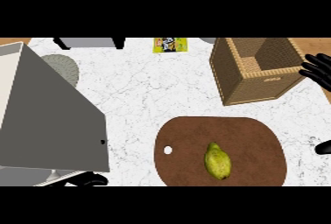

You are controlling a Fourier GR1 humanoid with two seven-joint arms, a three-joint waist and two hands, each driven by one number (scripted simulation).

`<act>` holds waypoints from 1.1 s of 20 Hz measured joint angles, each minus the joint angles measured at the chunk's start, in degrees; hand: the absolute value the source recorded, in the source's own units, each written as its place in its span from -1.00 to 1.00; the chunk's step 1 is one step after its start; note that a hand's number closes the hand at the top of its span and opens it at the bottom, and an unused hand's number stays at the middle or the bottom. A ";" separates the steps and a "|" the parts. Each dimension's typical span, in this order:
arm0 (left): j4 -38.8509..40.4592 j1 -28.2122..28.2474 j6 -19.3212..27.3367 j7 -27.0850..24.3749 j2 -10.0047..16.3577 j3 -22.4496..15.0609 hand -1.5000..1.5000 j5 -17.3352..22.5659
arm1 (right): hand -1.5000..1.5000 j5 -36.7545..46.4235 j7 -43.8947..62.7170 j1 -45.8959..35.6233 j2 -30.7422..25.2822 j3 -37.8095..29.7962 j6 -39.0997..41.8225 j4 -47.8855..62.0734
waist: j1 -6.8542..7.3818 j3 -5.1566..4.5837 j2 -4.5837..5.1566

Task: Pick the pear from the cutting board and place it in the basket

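The right hand (318, 70), fingers spread and holding nothing, sits just right of the basket (258, 74). Below-left of it the pear (218, 161) lies on the cutting board (194, 140). The left hand (90, 178) peeks in at lower left, its state unclear.

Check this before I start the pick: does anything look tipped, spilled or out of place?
Nothing stands out. The pear lies on the cutting board, the basket stands upright and open beyond it, and no spill shows on the counter.
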 measured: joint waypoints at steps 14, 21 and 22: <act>0.75 -1.25 0.62 0.02 -0.40 -0.43 0.00 -1.48 | -1.00 11.58 -11.18 -2.92 -13.58 -1.23 27.93 15.97 | 1.25 0.11 0.05; 0.86 -1.10 0.49 -0.02 -0.33 -0.39 0.00 -2.14 | -1.00 17.77 -14.30 -3.82 -10.08 0.72 26.52 18.44 | 1.22 0.16 -0.12; 0.77 -0.94 0.64 0.08 -0.34 -0.28 0.00 -2.14 | -1.00 18.01 -14.71 -3.51 -9.67 0.79 26.32 18.48 | 1.08 0.16 -0.17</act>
